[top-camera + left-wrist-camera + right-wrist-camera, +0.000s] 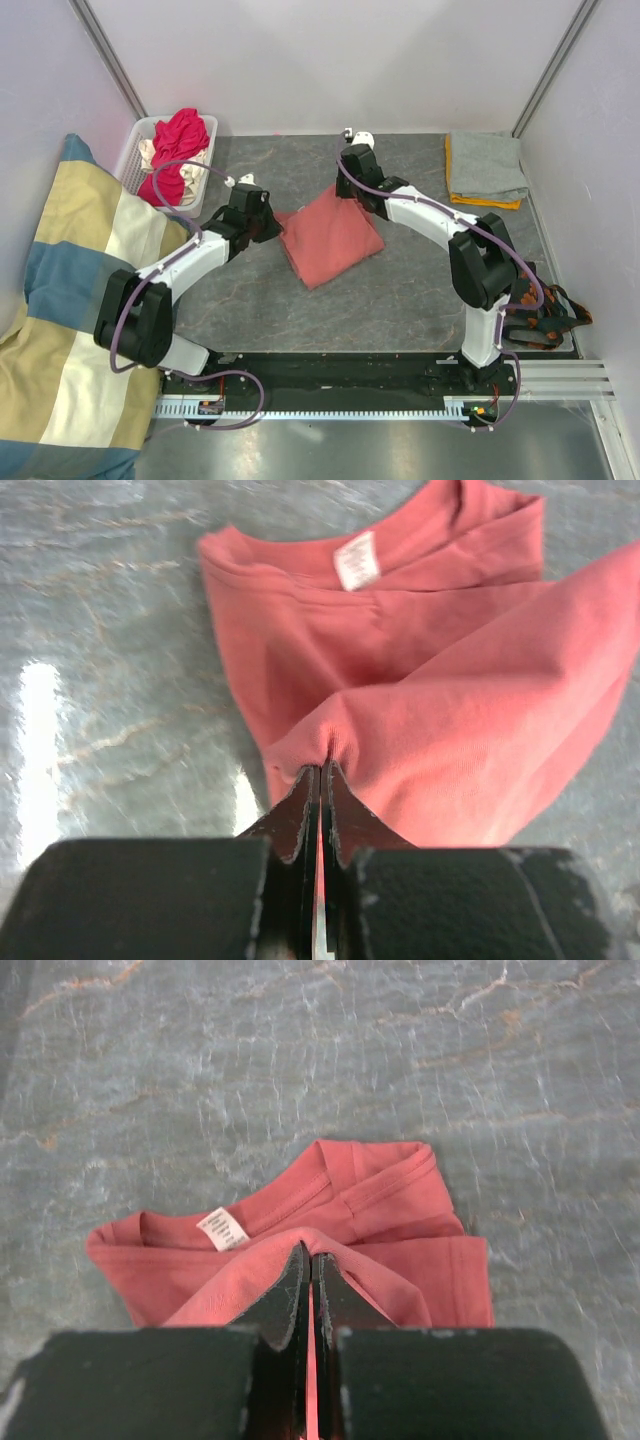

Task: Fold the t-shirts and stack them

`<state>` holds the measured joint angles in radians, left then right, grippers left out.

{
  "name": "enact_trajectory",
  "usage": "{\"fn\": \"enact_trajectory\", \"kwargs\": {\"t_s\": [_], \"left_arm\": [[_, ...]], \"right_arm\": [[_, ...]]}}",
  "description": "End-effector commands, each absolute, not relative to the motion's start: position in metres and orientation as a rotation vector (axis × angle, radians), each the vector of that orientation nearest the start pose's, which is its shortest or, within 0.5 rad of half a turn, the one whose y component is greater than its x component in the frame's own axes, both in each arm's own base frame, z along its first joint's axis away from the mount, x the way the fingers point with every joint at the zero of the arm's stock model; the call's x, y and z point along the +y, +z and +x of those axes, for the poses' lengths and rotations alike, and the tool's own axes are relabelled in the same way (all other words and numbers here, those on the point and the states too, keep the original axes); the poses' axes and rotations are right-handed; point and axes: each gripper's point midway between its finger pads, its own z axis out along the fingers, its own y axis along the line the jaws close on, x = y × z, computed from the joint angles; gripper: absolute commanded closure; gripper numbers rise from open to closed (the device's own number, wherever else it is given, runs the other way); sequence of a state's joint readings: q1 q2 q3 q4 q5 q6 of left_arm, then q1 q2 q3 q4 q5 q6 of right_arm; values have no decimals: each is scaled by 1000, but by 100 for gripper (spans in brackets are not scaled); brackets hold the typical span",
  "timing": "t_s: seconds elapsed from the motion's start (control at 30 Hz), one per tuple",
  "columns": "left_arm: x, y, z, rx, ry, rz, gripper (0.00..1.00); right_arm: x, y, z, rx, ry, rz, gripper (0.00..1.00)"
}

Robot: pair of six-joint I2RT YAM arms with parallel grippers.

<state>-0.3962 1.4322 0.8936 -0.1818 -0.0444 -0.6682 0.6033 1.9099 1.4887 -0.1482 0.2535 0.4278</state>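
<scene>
A salmon-pink t-shirt (330, 240) lies partly folded in the middle of the table, its white neck label (357, 560) showing. My left gripper (272, 222) is shut on the shirt's left edge, with pink cloth (440, 730) pinched between its closed fingers. At the shirt's far edge my right gripper (352, 197) is likewise shut on a fold of the pink cloth (300, 1245), lifted over the rest of the shirt (400, 1220). A folded grey t-shirt (486, 165) rests on an orange one (482, 203) at the back right. Magenta-red (180, 145) and cream (148, 152) tees fill the basket.
A white lattice basket (137, 140) stands at the back left corner. A big yellow, blue and cream striped cushion (70, 300) lies along the left side beside the table (400, 300). White walls close in the back and both sides.
</scene>
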Motion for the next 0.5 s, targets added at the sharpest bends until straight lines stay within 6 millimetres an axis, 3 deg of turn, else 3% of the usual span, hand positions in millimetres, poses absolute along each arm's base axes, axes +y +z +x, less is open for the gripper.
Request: {"fn": "enact_trajectory", "kwargs": {"t_s": [0.0, 0.27, 0.3, 0.33, 0.37, 0.4, 0.43, 0.47], "left_arm": [[-168, 121, 385, 2259, -555, -282, 98], [-163, 100, 417, 2265, -600, -334, 97], [-159, 99, 421, 2263, -588, -345, 94], [-153, 98, 426, 2256, -580, -366, 91], [-151, 100, 433, 2231, -586, -378, 89], [-147, 100, 438, 2215, -584, -389, 61], [-138, 101, 443, 2201, -569, -414, 38], [-132, 101, 446, 2192, -548, -431, 19]], "right_arm": [[292, 172, 499, 2054, 408, -24, 100], [287, 138, 533, 2092, 439, -6, 98], [283, 129, 540, 2098, 436, 0, 90], [282, 129, 544, 2091, 440, -2, 66], [278, 126, 547, 2092, 435, -2, 54], [267, 128, 554, 2082, 419, 22, 46], [258, 125, 556, 2085, 405, 33, 36], [250, 125, 558, 2084, 390, 48, 33]]}}
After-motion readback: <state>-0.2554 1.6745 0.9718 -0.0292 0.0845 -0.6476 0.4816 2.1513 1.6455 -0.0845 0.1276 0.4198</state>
